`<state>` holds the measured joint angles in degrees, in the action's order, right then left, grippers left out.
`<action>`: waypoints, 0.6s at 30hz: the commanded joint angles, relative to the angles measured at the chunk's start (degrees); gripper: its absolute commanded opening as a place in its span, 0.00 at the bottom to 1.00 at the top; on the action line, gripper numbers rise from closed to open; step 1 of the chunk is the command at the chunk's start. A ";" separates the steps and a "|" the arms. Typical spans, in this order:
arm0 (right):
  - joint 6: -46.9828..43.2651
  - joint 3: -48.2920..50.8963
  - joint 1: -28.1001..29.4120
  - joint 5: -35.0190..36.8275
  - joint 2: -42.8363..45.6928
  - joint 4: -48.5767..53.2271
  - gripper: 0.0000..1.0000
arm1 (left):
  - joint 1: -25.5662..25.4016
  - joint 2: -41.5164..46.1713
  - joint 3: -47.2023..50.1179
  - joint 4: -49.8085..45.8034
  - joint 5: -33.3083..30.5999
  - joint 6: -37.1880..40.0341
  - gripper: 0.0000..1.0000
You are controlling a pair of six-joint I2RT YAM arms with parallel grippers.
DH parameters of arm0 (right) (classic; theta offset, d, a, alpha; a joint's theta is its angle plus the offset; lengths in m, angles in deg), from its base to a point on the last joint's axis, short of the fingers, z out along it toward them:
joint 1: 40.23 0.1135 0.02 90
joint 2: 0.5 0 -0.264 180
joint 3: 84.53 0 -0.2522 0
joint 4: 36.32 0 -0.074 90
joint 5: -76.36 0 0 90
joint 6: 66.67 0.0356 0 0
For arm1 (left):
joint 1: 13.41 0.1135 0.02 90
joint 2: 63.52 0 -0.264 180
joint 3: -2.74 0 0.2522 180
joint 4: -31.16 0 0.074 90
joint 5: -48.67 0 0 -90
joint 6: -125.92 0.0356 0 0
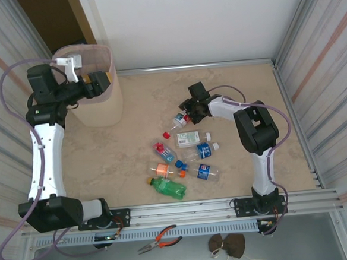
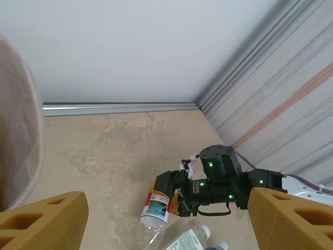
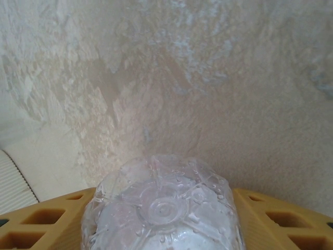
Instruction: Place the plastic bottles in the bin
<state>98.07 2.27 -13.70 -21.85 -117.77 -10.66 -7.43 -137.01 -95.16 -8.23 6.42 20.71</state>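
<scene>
Reaching toward the far middle of the counter (image 1: 132,139), the right tool (image 1: 187,116) is closing on a clear bottle (image 1: 180,120) with a red-topped label. The bottle lies on its side. In the right wrist view its ribbed base (image 3: 164,208) fills the gap, with a yellow finger (image 3: 41,224) against each flank. The other plastic bottles (image 1: 187,162) lie loose in a cluster just nearer the arm bases, among them a green bottle (image 1: 168,188) closest to the near rail (image 1: 185,209). The bin (image 1: 101,111) stands in the far left corner, close to the back wall's metal strip (image 1: 193,66) and the ribbed left wall. The left tool (image 1: 105,83) hangs over its pink-lined rim, open, with its fingers (image 2: 41,221) spread wide and nothing between them. Bare counter stretches between the bin and the cluster. More bare counter runs from the right arm out to the right-hand wall (image 1: 318,66).
</scene>
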 commanded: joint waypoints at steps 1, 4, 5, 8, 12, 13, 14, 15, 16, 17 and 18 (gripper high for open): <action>1.37 1.27 -0.42 1.27 4.15 -0.97 0.59 | -1.04 2.30 1.38 5.11 3.40 -1.47 0.80; 0.89 2.01 -0.40 2.17 6.56 -1.00 0.59 | -1.89 2.57 2.09 6.17 3.65 -1.18 0.80; 0.54 2.23 -0.42 2.36 7.41 -1.13 0.59 | -2.34 2.61 2.34 6.63 3.67 -1.02 0.80; -1.99 3.51 -0.18 2.92 10.85 -3.17 0.59 | -3.80 3.00 3.70 9.24 4.38 -0.49 0.80; -6.94 4.65 0.44 5.01 16.07 -3.89 0.58 | -6.73 3.10 4.94 12.44 5.25 0.69 0.81; -9.13 4.82 0.60 5.45 17.38 -3.97 0.58 | -7.63 2.85 4.78 12.55 5.17 1.37 0.81; -10.52 5.02 0.79 5.69 18.65 -4.04 0.58 | -8.45 2.67 4.74 12.69 5.08 1.83 0.81; -11.96 5.13 1.10 6.39 20.11 -3.99 0.57 | -9.34 2.32 4.60 12.89 4.88 2.37 0.81; -13.12 5.27 1.30 6.76 21.28 -3.99 0.57 | -10.33 1.79 4.52 13.05 4.82 2.68 0.81; -14.65 5.27 1.58 7.32 22.63 -4.03 0.57 | -11.44 1.26 4.29 13.15 4.65 3.07 0.82; -16.10 5.24 1.97 7.75 24.07 -4.23 0.57 | -12.49 0.53 3.98 13.21 4.40 3.61 0.82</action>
<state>88.63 6.75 -12.81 -16.73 -98.30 -13.85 -17.97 -135.94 -90.77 2.31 9.87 21.74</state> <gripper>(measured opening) 0.572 0.815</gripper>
